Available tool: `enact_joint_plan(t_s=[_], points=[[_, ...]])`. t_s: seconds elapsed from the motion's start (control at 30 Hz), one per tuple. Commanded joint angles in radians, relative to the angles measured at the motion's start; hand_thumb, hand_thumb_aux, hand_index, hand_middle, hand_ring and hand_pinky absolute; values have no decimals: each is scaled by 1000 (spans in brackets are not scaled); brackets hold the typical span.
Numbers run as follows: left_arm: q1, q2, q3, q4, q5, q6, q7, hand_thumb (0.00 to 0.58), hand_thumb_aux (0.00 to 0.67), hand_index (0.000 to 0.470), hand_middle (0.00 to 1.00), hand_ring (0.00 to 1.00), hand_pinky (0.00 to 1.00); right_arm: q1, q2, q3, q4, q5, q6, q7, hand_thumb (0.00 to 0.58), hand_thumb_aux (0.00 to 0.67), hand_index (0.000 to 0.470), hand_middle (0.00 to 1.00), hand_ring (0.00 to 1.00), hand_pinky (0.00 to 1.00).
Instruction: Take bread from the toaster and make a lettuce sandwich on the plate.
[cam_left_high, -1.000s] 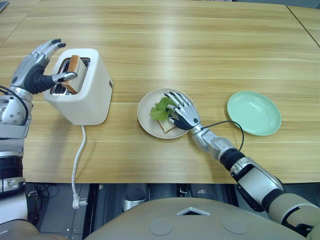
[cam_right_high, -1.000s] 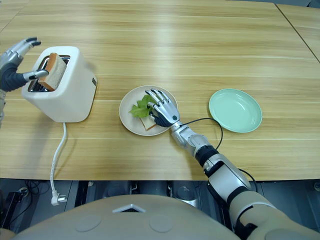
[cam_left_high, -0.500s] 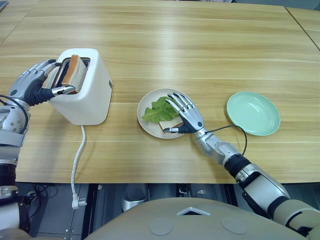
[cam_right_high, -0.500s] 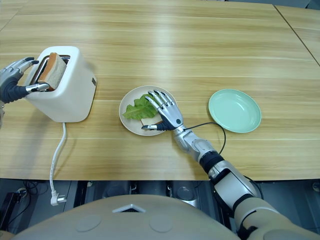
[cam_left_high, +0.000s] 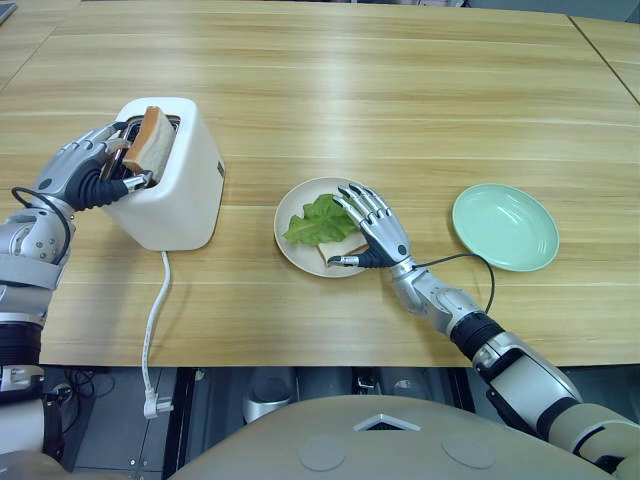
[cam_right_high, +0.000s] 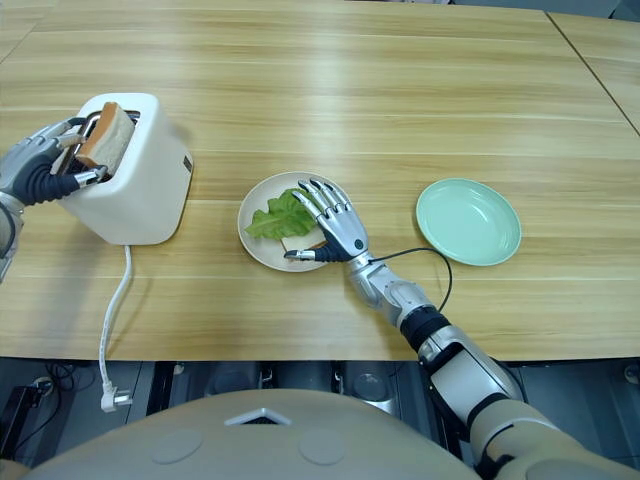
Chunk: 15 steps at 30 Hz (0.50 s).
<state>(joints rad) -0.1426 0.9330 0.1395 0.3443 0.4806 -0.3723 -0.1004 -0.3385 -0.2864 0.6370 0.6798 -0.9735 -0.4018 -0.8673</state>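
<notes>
White and boxy, the plastic toaster (cam_left_high: 180, 190) stands at the left of the pale wooden table (cam_left_high: 400, 100), with a browned slice of toast (cam_left_high: 150, 138) standing up out of its slot. The left hand (cam_left_high: 90, 178) is at the toaster's near corner, its fingers curled over the slot edge behind the slice and its thumb in front, still open around the toast's outer end and not yet pinching it. At the middle of the table, the round beige plate (cam_left_high: 295, 258) already carries a first bread slice (cam_left_high: 332, 251) with a green lettuce leaf (cam_left_high: 315, 220) laid across it. The right hand (cam_left_high: 375, 232) lies over the plate's right side, fingers spread flat and holding nothing. I judge the sandwich half built, and the step in hand is fetching the top slice. The next move calls for a pinch and a straight upward lift, so the toast clears the slot without dragging the light toaster along, then a carry across to the lettuce. The right hand should draw aside first.
</notes>
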Motion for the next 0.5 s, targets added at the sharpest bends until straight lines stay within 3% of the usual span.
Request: enact_joint_plan(t_s=[0.03, 0.07, 0.2, 0.3, 0.5], points=[[-7, -14, -32, 29, -2, 6, -11, 516, 447, 307, 0, 0, 0, 6, 0, -7, -11, 10, 3, 4, 0, 0, 0, 0, 0, 0], [-10, -15, -33, 30, -8, 2, -12, 541, 497, 341, 0, 0, 0, 6, 1, -7, -11, 10, 3, 4, 0, 0, 0, 0, 0, 0], [-23, -24, -31, 27, -25, -3, -5, 564, 560, 384, 0, 0, 0, 7, 3, -8, -7, 10, 4, 0, 0, 0, 0, 0, 0, 0], [-28, -35, -23, 16, -59, -12, -18, 545, 504, 346, 0, 0, 0, 9, 5, -8, -9, 10, 7, 0, 0, 0, 0, 0, 0, 0], [-54, -44, -43, 78, -52, -11, -11, 527, 468, 321, 0, 0, 0, 7, 10, -6, -5, 9, 5, -2, 0, 0, 0, 0, 0, 0]])
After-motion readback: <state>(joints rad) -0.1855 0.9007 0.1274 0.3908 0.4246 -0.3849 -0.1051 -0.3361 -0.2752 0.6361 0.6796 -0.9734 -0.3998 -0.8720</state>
